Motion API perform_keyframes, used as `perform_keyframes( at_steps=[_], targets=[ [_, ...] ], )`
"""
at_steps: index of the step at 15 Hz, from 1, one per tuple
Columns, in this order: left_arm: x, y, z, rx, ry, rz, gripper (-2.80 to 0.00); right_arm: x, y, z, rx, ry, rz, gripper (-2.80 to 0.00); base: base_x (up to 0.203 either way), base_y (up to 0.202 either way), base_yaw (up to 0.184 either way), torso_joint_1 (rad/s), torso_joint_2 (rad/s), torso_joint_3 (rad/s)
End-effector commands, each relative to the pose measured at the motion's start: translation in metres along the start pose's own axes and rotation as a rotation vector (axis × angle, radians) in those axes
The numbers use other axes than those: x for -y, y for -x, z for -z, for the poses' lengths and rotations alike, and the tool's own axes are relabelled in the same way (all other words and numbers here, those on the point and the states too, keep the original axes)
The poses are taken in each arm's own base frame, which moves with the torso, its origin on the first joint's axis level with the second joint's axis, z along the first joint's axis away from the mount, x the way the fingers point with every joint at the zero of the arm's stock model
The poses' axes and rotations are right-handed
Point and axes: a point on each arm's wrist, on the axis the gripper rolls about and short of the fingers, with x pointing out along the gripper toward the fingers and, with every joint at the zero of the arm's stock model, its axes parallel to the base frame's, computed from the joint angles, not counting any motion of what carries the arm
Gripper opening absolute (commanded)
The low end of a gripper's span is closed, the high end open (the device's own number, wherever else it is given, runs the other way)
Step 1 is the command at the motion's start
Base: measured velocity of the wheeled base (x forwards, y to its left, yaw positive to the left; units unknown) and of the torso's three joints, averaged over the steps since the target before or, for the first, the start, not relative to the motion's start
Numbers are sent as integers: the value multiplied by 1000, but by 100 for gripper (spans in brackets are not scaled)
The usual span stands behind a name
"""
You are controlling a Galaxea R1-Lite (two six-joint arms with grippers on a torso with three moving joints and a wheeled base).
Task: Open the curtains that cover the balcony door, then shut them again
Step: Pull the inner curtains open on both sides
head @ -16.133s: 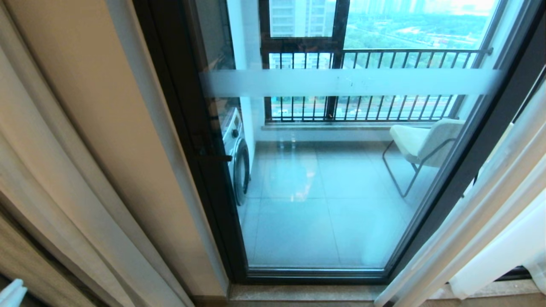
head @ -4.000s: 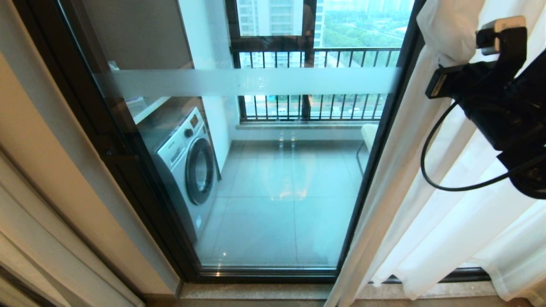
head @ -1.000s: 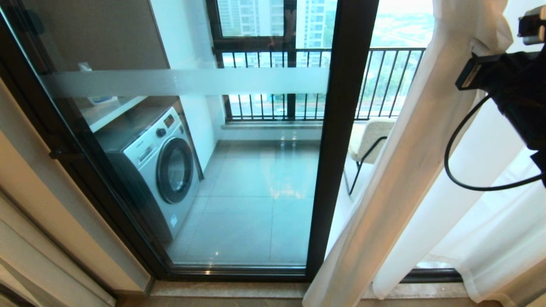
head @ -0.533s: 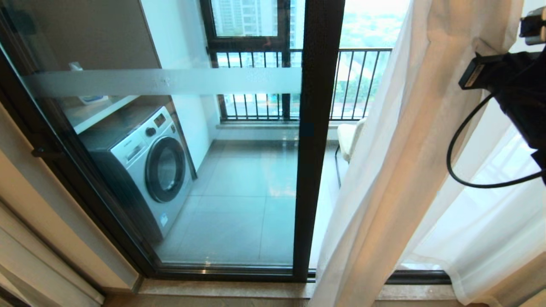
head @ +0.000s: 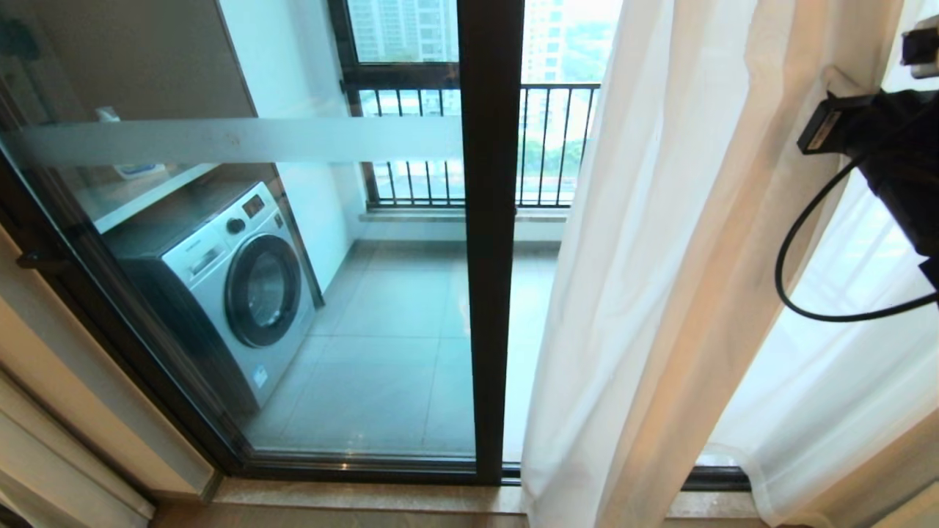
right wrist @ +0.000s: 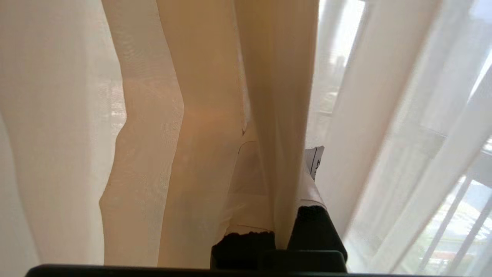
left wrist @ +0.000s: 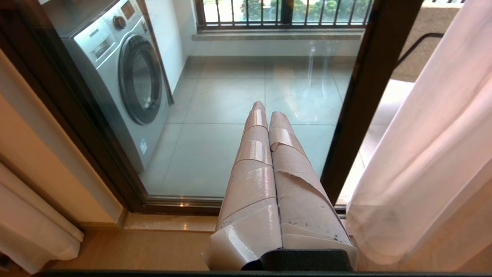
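Observation:
The balcony door [head: 484,242] has a dark frame and a frosted band [head: 235,139] across its glass. A sheer white and cream curtain [head: 660,293] hangs to the right of the door's middle post. My right arm [head: 895,154] reaches into the curtain at the upper right. In the right wrist view, my right gripper [right wrist: 278,154] is shut on a cream fold of that curtain [right wrist: 276,96]. My left gripper [left wrist: 269,111] is shut and holds nothing. It is low, pointing at the door glass [left wrist: 215,146]. More curtain [head: 44,455] hangs at the far left.
A washing machine [head: 235,286] stands behind the glass on the tiled balcony. The black railing [head: 543,147] is beyond it. A stone threshold [head: 352,495] runs along the foot of the door, with wooden floor [left wrist: 146,250] on my side.
The whole view has slid left, so the camera has moved right. The held curtain has stayed beside my right arm, and less glass shows to the right of the middle post.

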Motion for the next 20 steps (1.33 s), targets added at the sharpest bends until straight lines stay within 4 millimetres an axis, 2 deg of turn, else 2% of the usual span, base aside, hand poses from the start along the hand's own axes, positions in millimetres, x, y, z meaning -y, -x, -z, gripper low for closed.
perform_keyframes(
  at_steps=[1,20],
  targets=[
    [0,0,0,0,0,-1,-280,3,0,-1,7,3,10,-280,0,-185,3,4,2,-1],
    [0,0,0,0,0,-1,-280,21,-15,-12,75,18,77,-280,0,-185,3,2,2,2]
  ],
)
